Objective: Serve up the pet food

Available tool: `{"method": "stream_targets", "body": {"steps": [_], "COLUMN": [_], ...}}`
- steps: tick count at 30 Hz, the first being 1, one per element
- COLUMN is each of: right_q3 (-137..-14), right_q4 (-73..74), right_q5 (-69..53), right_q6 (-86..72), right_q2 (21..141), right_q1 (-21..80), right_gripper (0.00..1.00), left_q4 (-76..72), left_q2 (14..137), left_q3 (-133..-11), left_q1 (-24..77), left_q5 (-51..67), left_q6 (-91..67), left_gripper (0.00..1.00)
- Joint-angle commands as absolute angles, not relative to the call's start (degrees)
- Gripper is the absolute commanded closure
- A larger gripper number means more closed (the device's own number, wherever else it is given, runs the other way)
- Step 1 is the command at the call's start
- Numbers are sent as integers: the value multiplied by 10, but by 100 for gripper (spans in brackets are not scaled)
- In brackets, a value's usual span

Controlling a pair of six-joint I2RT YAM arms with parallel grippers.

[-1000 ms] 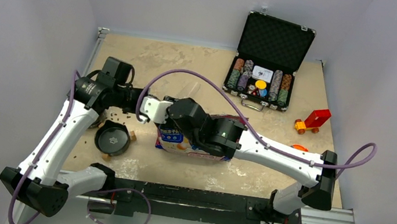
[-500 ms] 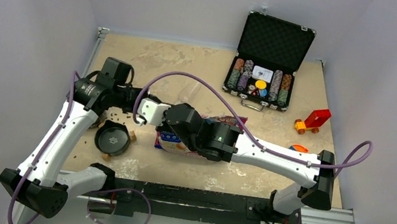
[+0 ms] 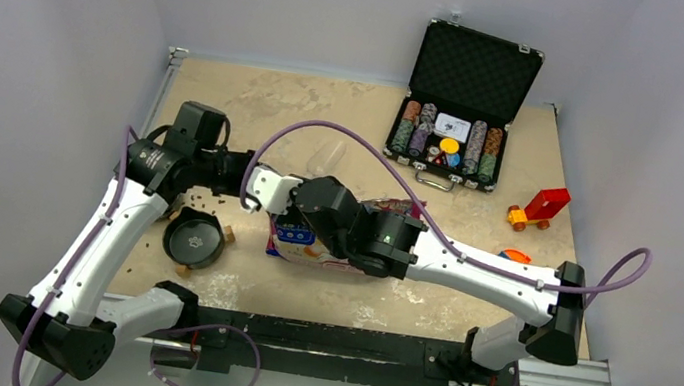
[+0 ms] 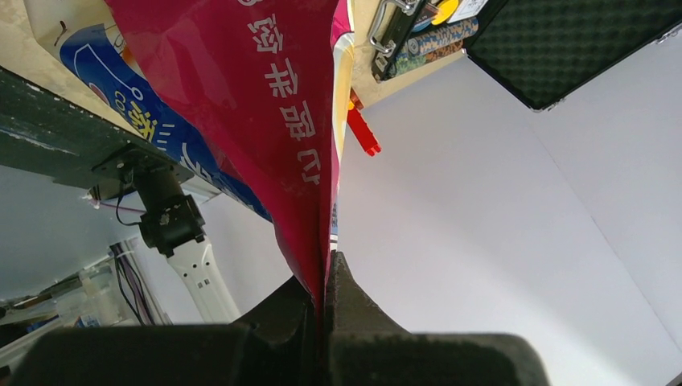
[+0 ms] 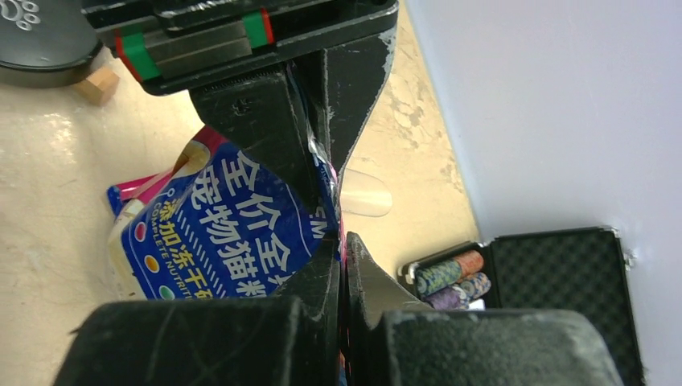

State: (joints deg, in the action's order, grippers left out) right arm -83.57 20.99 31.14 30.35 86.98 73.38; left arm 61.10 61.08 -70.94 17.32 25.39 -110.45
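Top view, bag: pet-food bag (image 3: 302, 244), its upper part hidden under the right arm (image 3: 363, 231).
Top view, pet food: kibble (image 3: 206, 200) lies loose just left of the bag, and the black bowl (image 3: 194, 238) sits left of the bag too.
Top view, surroundings: open poker case (image 3: 459, 119) behind-right of the bag, red toy (image 3: 540, 207) well right.
Left wrist: left gripper (image 4: 323, 293) clenched on the bag's red edge, and the bag blocks part of the view.
Right wrist: right gripper (image 5: 344, 261) pinched tight on the bag's edge, with the left gripper facing it just beyond.

The table (image 3: 260, 101) is overlooked from above and behind; the bag (image 5: 217, 233) is framed closely by both wrist cameras.
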Motion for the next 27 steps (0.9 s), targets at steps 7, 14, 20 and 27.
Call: {"method": "stream_targets", "body": {"steps": [7, 14, 20, 27], "right_q3": [-840, -829, -863, -818], "right_q4": [313, 313, 340, 287], "right_q5": [339, 319, 329, 380], "right_q6": [234, 242, 218, 227], "right_q2": [799, 796, 817, 778], "right_q1": [666, 660, 658, 655], "right_gripper": [99, 93, 100, 100], "left_q4": [599, 589, 602, 590], "left_q2": [552, 554, 553, 552], "left_q3": [-708, -702, -707, -698], "left_q1": [163, 163, 163, 163], "left_q5": [259, 262, 266, 271], "left_q6": [-1125, -1125, -1121, -1126], "left_gripper": [100, 100, 100, 100]}}
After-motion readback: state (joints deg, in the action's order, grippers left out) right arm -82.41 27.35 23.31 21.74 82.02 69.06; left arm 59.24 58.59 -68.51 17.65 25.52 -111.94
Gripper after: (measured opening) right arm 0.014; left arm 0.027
